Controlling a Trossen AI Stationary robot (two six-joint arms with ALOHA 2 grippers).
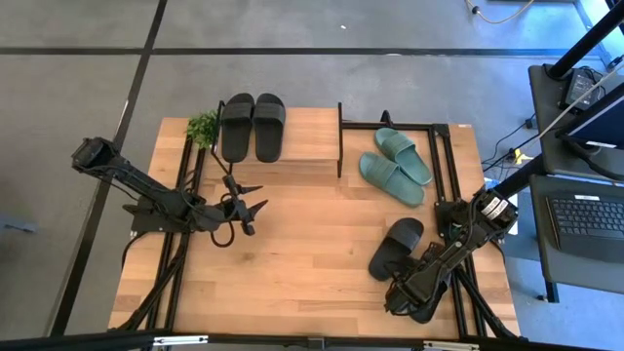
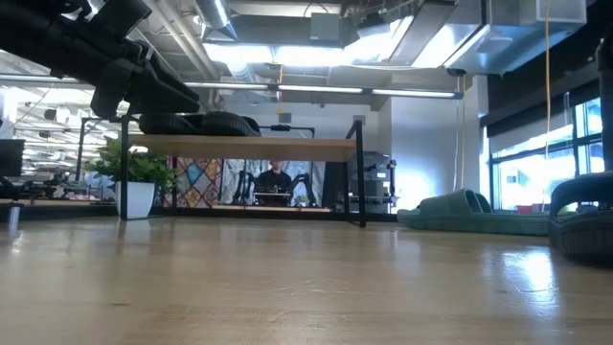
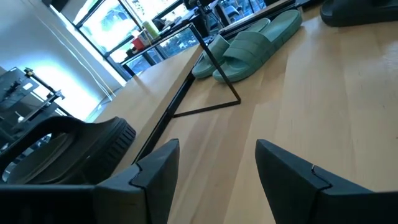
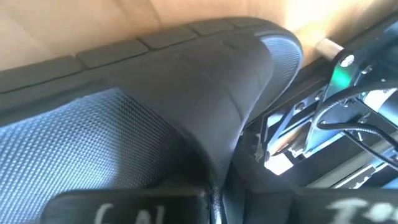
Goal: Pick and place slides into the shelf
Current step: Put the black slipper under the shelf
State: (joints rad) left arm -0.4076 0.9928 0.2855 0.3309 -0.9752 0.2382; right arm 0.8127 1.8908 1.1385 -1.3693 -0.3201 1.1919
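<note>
- Lying across the table were the slides: two black ones (image 1: 253, 127) were set side by side on the shelf (image 1: 312, 136), a green pair (image 1: 394, 164) was lying on the table just beside the shelf's right end, and one black slide (image 1: 395, 248) was lying loose nearer the right front corner.
- Another black slide (image 4: 155, 118) was seen pressed close against the right wrist camera, its strap and textured footbed filling that view; it appeared to be clamped by the right gripper (image 1: 405, 291) low at the table's front right, with the fingers drawn together, though the fingers themselves were hidden.
- The left gripper (image 1: 251, 209) was held over the middle-left of the table, in front of the shelf, its fingers (image 3: 155, 171) spread apart and nothing between them.
- A weak hold was judged the main risk: the rubber could flex or slip from a pinch on its edge once lifted, and the slide could drop.
- A second risk was judged to lie in the carry: the loose black slide and the green pair lay between the right gripper and the shelf, and could be knocked.
- The shelf's thin black frame (image 3: 205, 81) could also be struck by a hanging slide on the way in.
- The table (image 1: 312, 263) was a light wooden board on a black frame, with a small potted plant (image 1: 203, 127) at the shelf's left end.
- Beyond it, a bright workshop with ceiling lights, large windows and a person seated far behind the shelf was seen in the low view.
</note>
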